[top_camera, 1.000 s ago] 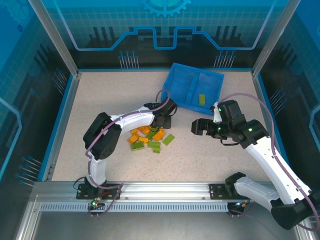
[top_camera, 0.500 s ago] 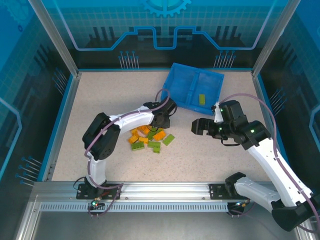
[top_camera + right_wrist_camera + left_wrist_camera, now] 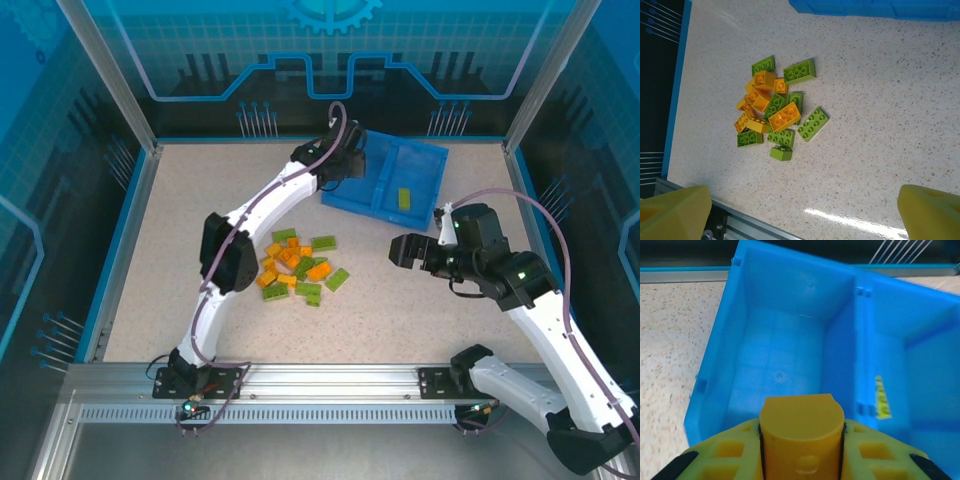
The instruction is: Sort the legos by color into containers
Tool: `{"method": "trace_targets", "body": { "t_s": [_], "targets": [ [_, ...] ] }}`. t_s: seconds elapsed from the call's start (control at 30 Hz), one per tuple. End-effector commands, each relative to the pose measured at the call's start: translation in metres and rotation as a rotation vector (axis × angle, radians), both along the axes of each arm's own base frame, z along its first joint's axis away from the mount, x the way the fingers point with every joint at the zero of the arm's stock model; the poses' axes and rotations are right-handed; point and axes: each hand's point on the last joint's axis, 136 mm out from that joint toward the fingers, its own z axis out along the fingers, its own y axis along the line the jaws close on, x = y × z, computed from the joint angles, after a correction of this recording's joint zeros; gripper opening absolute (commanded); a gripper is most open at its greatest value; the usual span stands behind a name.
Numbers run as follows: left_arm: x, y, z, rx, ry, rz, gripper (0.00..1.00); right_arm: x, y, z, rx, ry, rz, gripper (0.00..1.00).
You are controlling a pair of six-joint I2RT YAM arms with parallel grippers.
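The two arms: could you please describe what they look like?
Both the left arm and right arm have white shells with black joints and a greyish-purple cable looping alongside. The claw fingers are yellow; green lights dot the right arm.

Both arms are the same build. Left arm [image 3: 268, 200]: white moulded link shells with black joint housings [image 3: 227, 265] between them. Right arm [image 3: 545, 320]: likewise, plus small green indicator lights [image 3: 520, 268] on its black forward joints. A mauve-grey cable [image 3: 510, 194] runs outside each arm in loose loops. Bases [image 3: 195, 378] are black, flat-footed blocks. Left fingers [image 3: 725, 455]: yellow plastic with shallow rectangular recesses, black at the outer lower corners. Right fingers [image 3: 672, 210]: same yellow, plain blunt wedges, no markings legible.
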Motion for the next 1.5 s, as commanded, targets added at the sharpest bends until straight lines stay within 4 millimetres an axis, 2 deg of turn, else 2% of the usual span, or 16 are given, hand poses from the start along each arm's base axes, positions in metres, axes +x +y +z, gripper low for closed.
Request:
{"method": "trace_targets", "body": {
  "t_s": [0.0, 0.17, 0.23, 0.3, 0.37, 0.47, 0.57, 0.67, 0.8, 0.83, 0.93, 1.07, 1.2, 1.27, 1.37, 1.47],
  "targets": [
    [0.014, -0.011, -0.031, 0.064, 0.014, -0.099, 0.18, -0.008, -0.004, -0.003, -0.014, 0.017, -0.005, 0.97],
    [0.028, -0.015, -0.061, 0.073, 0.032, -0.109, 0.25, -0.011, -0.004, -0.004, -0.009, 0.02, -0.005, 0.97],
    [0.028, -0.019, -0.068, 0.061, 0.04, -0.117, 0.34, -0.012, -0.005, -0.005, -0.008, 0.023, -0.008, 0.97],
    [0.028, -0.021, -0.068, 0.046, 0.046, -0.117, 0.44, -0.012, -0.005, -0.004, -0.006, 0.021, -0.009, 0.97],
    [0.026, -0.024, -0.061, 0.024, 0.041, -0.121, 0.46, -0.012, -0.005, -0.004, -0.006, 0.019, -0.009, 0.97],
    [0.023, -0.028, -0.036, -0.006, 0.011, -0.133, 0.49, -0.012, -0.005, -0.003, -0.006, 0.019, -0.012, 0.98],
    [0.015, -0.03, 0.002, -0.039, -0.027, -0.146, 0.5, -0.011, -0.005, -0.003, -0.008, 0.021, -0.012, 0.97],
    [-0.004, -0.028, 0.048, -0.066, -0.063, -0.171, 0.5, -0.01, -0.004, -0.008, -0.012, 0.032, -0.017, 0.97],
    [-0.048, -0.016, 0.108, -0.096, -0.129, -0.218, 0.49, -0.006, -0.002, -0.02, -0.038, 0.056, -0.017, 0.97],
    [-0.064, -0.008, 0.127, -0.108, -0.16, -0.23, 0.49, -0.004, 0.0, -0.023, -0.048, 0.062, -0.014, 0.97],
    [-0.114, 0.015, 0.162, -0.13, -0.245, -0.266, 0.49, 0.002, 0.011, -0.034, -0.078, 0.089, 0.007, 0.97],
    [-0.186, 0.048, 0.177, -0.12, -0.345, -0.358, 0.49, 0.01, 0.04, -0.054, -0.108, 0.126, 0.06, 0.97],
    [-0.253, 0.085, 0.17, -0.06, -0.445, -0.472, 0.51, 0.019, 0.071, -0.084, -0.218, 0.152, 0.15, 0.93],
    [-0.282, 0.102, 0.153, -0.014, -0.465, -0.534, 0.55, 0.025, 0.08, -0.098, -0.293, 0.153, 0.179, 0.92],
    [-0.322, 0.12, 0.119, 0.085, -0.486, -0.671, 0.69, 0.032, 0.09, -0.123, -0.364, 0.201, 0.18, 0.92],
    [-0.358, 0.133, 0.079, 0.184, -0.49, -0.837, 0.88, 0.038, 0.104, -0.148, -0.403, 0.231, 0.207, 0.86]
  ]
}}
